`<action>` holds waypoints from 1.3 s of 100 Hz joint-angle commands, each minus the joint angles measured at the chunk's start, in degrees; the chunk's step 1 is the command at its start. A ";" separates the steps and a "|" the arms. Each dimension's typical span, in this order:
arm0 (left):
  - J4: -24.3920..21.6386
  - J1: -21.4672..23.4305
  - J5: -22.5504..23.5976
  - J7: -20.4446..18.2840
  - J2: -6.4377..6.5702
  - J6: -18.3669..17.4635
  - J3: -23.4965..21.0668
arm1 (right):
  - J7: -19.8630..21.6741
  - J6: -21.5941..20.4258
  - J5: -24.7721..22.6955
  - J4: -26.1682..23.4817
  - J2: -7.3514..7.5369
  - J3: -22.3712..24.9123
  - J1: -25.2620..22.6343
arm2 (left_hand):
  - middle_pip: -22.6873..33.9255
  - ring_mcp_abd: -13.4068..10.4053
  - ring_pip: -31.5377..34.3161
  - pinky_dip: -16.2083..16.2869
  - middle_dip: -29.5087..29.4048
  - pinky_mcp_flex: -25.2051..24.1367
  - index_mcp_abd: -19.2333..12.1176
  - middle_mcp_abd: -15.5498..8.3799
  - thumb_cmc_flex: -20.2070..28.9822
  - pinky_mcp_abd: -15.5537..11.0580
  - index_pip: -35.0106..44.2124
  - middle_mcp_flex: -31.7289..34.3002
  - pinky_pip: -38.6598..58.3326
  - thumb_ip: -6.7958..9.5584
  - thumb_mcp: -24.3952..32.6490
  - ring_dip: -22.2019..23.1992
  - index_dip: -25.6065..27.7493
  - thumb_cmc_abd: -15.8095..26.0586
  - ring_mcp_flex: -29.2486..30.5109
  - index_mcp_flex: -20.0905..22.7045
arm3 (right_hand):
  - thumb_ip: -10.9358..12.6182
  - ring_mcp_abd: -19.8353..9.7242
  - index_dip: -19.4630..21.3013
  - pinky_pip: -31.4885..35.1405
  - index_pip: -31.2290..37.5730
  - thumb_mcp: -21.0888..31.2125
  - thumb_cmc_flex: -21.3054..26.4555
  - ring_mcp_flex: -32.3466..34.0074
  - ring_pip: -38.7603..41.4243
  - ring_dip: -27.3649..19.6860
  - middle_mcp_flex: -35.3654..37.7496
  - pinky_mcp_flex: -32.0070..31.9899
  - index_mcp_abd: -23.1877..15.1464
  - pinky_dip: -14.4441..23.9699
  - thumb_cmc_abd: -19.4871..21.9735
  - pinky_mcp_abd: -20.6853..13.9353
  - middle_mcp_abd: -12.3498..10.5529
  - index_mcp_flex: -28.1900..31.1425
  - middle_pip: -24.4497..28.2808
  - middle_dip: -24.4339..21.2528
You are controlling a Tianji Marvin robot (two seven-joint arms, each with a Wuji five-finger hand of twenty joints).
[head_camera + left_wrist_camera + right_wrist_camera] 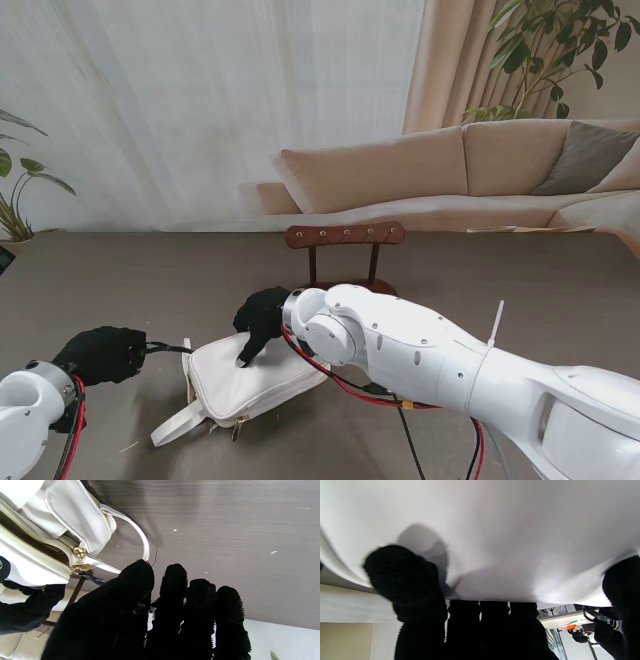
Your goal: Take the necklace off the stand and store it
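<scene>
A: Stand view: soft daylight through the sheer curtain (210, 110) behind, even and bright. Curtain looks smeared, slight blur on the upper left.

B: Shadows?

A: Faint, diffuse ones on the counter (500, 290) near the white bag (250, 385). No hard glare.

B: Left wrist view?

A: Sharp on the counter grain; the black left hand (160, 615) is close and reads as near-silhouette. Soft shadow beside the bag strap (140, 535).

B: Right wrist view?

A: Bag surface fills it, washed out and out of focus. The right hand (470, 620) is blurred and dark, casting a grey shadow on the white.
</scene>
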 commanded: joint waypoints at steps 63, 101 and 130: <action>7.25 -13.03 -4.00 -3.17 0.74 -1.08 12.52 | 7.09 6.27 -1.95 -1.72 7.04 1.13 -2.47 | 0.32 0.76 -0.53 -0.12 0.11 -0.30 0.01 0.17 1.81 0.55 3.28 0.20 0.46 0.48 1.51 -0.03 0.60 1.48 -0.16 1.94 | 7.17 1.07 3.60 0.93 19.49 10.14 5.59 9.74 8.60 4.77 11.85 -47.58 -6.42 1.63 4.97 -0.31 -1.65 15.25 8.30 7.31; 9.16 -14.05 -5.16 -3.04 0.83 -1.70 14.89 | 6.43 6.64 -6.46 -8.26 11.09 9.69 -8.58 | 0.26 0.86 -0.48 -0.06 0.38 -0.81 0.19 0.27 2.11 0.51 3.35 -0.02 0.56 0.53 1.30 0.08 0.57 1.56 -0.43 1.93 | 14.26 6.94 0.37 -11.46 -2.84 -4.70 -0.67 -11.36 -9.64 -3.83 -21.30 -57.97 1.76 -0.52 12.88 2.67 3.84 -19.08 -3.21 -6.07; 8.92 -13.04 -5.37 -3.30 0.87 -1.77 14.58 | -5.53 1.97 -17.77 -14.60 12.12 19.97 -19.34 | 0.22 0.95 -0.45 -0.03 0.46 -0.93 0.29 0.33 2.27 0.54 3.38 -0.04 0.59 0.59 1.16 0.17 0.56 1.61 -0.55 1.90 | 14.68 4.50 -2.39 -17.99 -1.69 -8.02 -0.63 -22.59 -12.95 -8.05 -32.37 -62.46 1.20 -2.58 12.35 1.79 4.65 -23.41 -0.33 -9.69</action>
